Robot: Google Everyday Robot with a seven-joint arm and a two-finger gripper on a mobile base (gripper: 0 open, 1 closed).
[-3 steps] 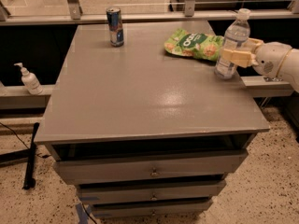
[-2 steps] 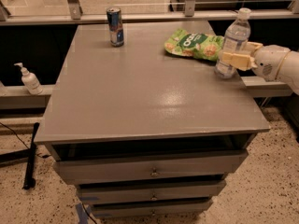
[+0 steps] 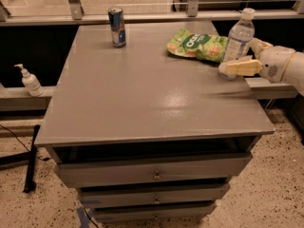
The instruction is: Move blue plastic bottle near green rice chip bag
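The blue plastic bottle, clear with a white cap, stands upright on the grey table near its right edge. It stands right beside the green rice chip bag, which lies flat to its left. My gripper reaches in from the right around the bottle's lower part. Its near fingertip crosses in front of the bottle's base; the far finger is behind the bottle. The jaws look widely spread, so the gripper is open.
A slim blue-silver can stands at the table's back left. A small white pump bottle sits on a ledge to the left of the table. Drawers are below the tabletop. A rail runs behind.
The bottle has stayed in place beside the bag. The near finger has shifted toward the camera, away from the bottle's side.
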